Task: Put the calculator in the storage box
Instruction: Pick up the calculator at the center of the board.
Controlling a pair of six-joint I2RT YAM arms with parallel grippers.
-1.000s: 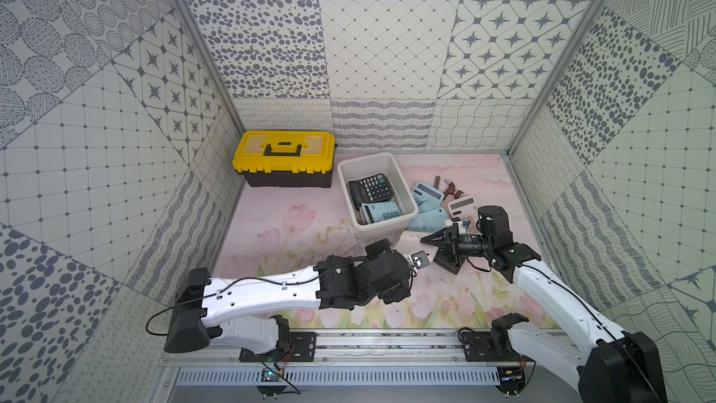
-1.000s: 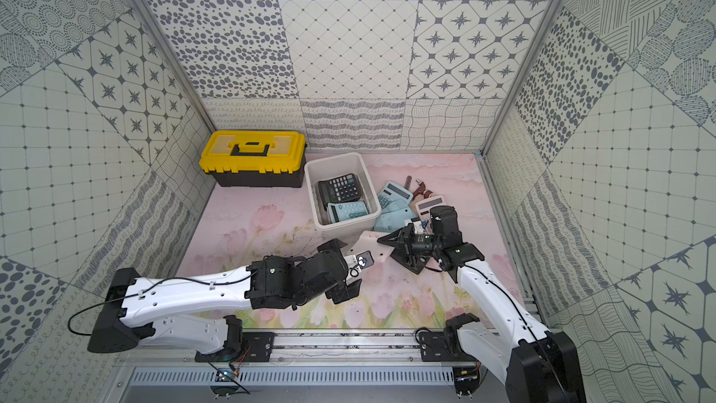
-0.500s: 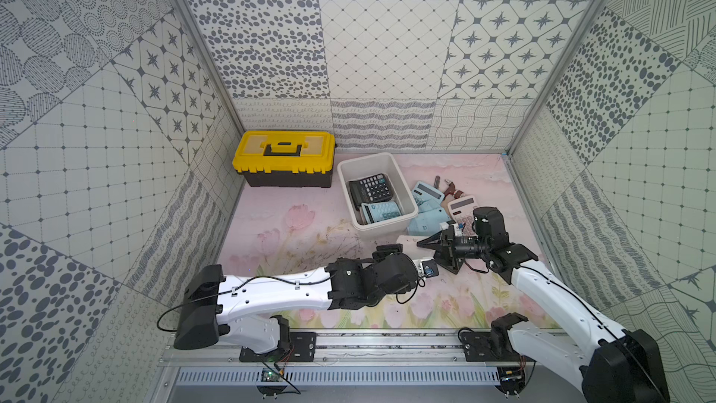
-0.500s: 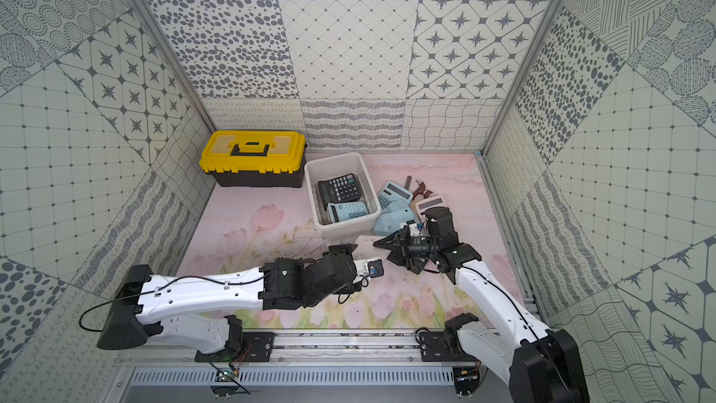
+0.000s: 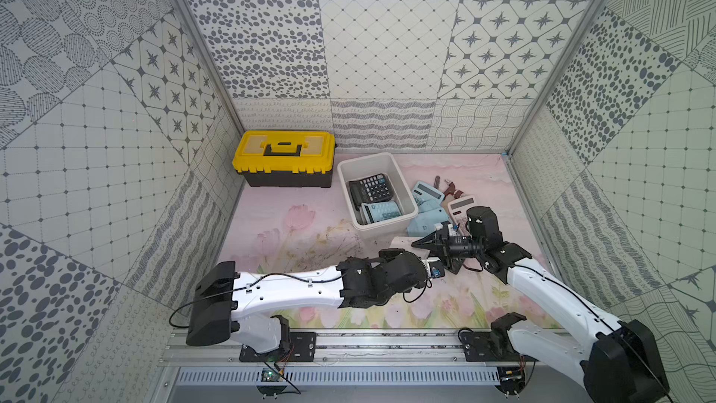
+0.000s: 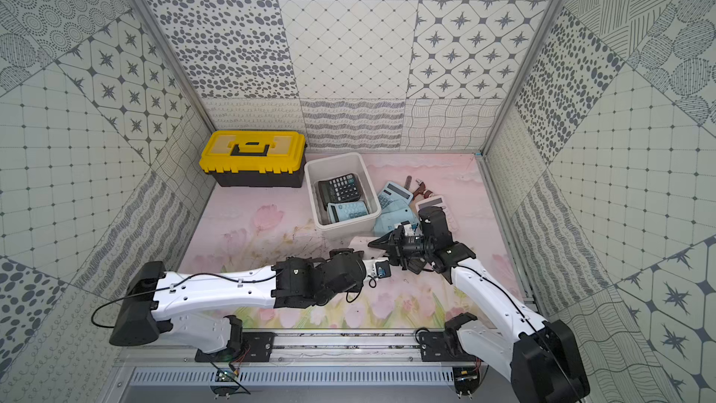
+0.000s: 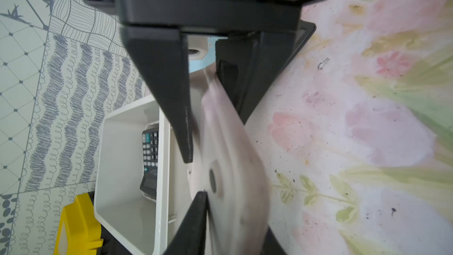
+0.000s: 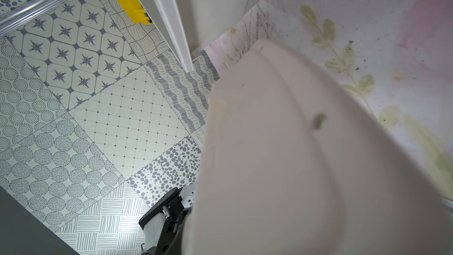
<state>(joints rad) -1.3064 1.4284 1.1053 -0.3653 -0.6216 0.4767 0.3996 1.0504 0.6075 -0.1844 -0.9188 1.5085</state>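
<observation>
A pale pink calculator [image 5: 401, 244] [image 7: 232, 155] is held off the floor, back side showing, just in front of the storage box [image 5: 381, 224]. My right gripper [image 5: 417, 244] is shut on one end of it; in the right wrist view the calculator [image 8: 294, 168] hides that gripper's own fingers. My left gripper [image 7: 232, 229] has come in from the opposite end, and its fingers [image 7: 196, 217] press on both sides of the calculator. The off-white storage box [image 6: 345, 224] holds a black calculator [image 5: 370, 188] and a blue one [image 5: 381, 211].
A yellow-lidded black toolbox [image 5: 284, 160] stands at the back left beside the box. Several more calculators, two blue [image 5: 426, 191] and one pale [image 5: 461, 205], lie right of the box with small brown tools [image 5: 451, 188]. Patterned walls close in the floor.
My left arm reached right to the calculator and its jaws went from open to shut on it. My right gripper shifted slightly left, still holding the calculator.
</observation>
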